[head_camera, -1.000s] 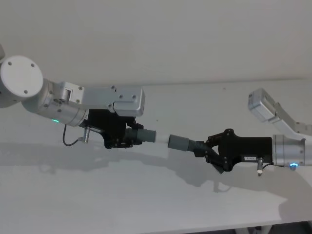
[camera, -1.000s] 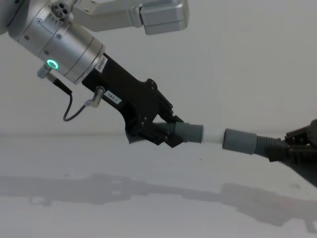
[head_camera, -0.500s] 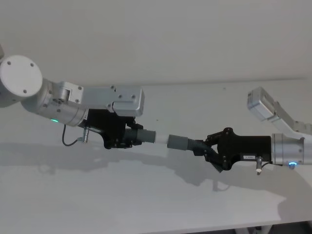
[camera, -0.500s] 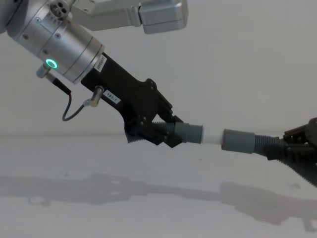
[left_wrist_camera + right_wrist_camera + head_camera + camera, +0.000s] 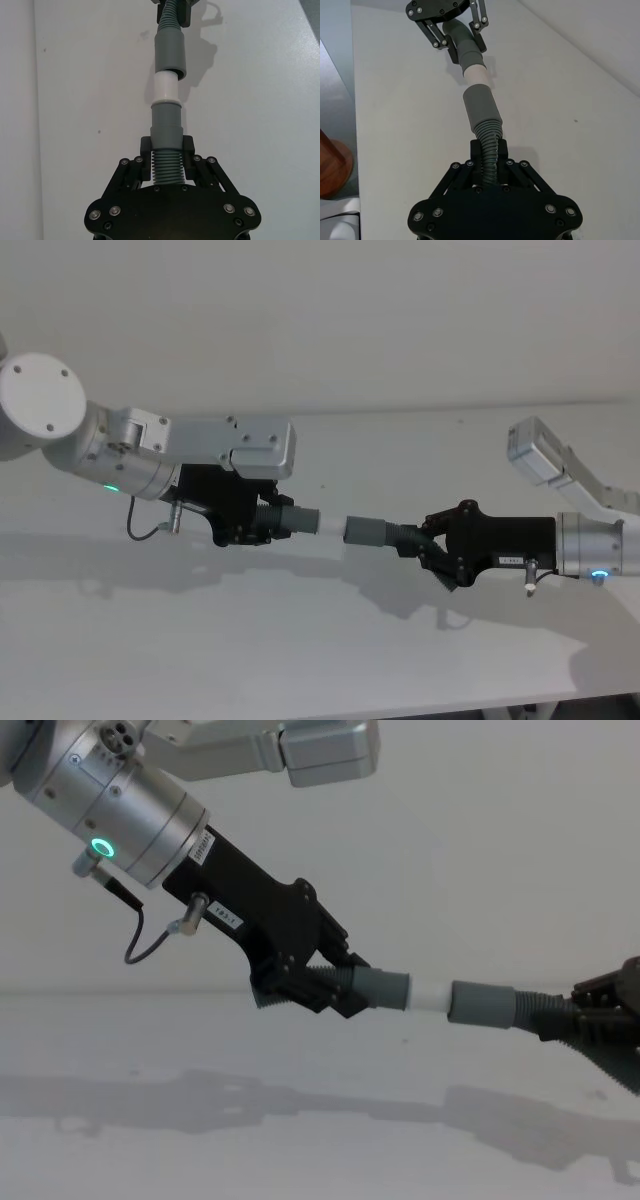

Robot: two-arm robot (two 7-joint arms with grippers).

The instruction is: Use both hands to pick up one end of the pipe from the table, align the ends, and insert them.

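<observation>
The narrow white plastic tip (image 5: 165, 86) on my left-held dark grey ribbed hose piece (image 5: 166, 165) sat right at the mouth of the wider open grey cuff (image 5: 170, 54) on my right-held ribbed hose piece (image 5: 489, 150), both lifted above the plain white-grey counter (image 5: 300, 640). My left black plastic pincer (image 5: 252, 523) was clamped on the ribs just behind its smooth cuff; my right black pincer (image 5: 428, 546) was clamped the same way on its own piece.

Risks, as I judged them: in the left wrist view the open cuff looked slightly off-axis from the tip, so pushing could have jammed the tip on the rim. The ribbed hose is flexible, so it might have buckled between pincer and cuff under force. Ribs could also have slipped through the fingers.

Hard to tell: whether the tip had entered the cuff at all or only touched it. The right pincer was cut off at the edge of the chest view. The cuff's bore was hidden.
</observation>
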